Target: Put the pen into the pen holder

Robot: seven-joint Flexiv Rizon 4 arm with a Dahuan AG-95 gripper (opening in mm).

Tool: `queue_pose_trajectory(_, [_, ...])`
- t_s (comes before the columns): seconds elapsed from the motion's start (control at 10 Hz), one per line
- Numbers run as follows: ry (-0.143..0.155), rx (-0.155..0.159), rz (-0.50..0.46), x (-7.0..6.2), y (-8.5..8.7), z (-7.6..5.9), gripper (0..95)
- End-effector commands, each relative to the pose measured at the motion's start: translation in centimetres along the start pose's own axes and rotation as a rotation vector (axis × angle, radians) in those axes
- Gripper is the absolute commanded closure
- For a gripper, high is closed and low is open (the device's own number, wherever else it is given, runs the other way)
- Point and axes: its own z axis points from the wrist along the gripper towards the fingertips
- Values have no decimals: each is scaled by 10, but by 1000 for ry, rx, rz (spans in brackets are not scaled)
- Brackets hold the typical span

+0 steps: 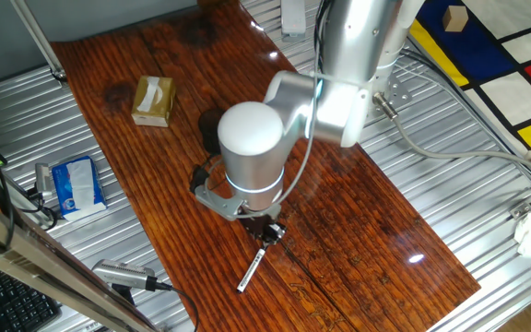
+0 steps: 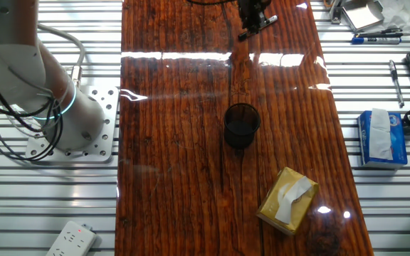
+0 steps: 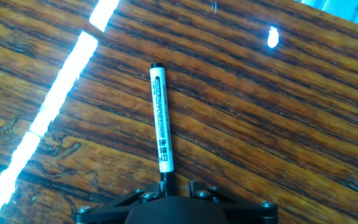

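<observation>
STEP: pick-up, judged | PEN: the pen (image 3: 161, 121) lies on the counter (image 1: 358, 231), black end under my tool (image 1: 268, 231) | TOOL: open or clamped, cannot tell | NEXT: secure grip, lift, carry to the pen holder (image 2: 241, 125), well apart

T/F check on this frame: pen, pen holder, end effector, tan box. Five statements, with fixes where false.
1. The pen lies flat on the wooden table. True.
2. The pen is inside the pen holder. False: it lies on the table, far from the holder.
3. The end effector is at one end of the pen. True.
4. The pen holder lies tipped over. False: it stands upright.
5. The tan box sits on the table. True.
</observation>
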Motion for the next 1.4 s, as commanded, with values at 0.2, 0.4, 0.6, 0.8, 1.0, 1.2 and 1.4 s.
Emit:
queue_pose_trajectory(0.2, [-2,3,-1,1,3,5,760])
queue_pose_trajectory(0.4, [-4,5,-2,2,5,10,760])
queue_pose_trajectory(0.6, [-9,7,-7,2,6,12,760])
queue_pose_trajectory(0.8, [-18,10,-15,2,7,15,760])
queue_pose_trajectory(1.0, [-26,14,-22,3,8,18,760])
queue_pose_trajectory(1.2, [-28,17,-22,4,9,20,760])
queue_pose_trajectory(1.4, [-33,18,-24,4,9,21,760])
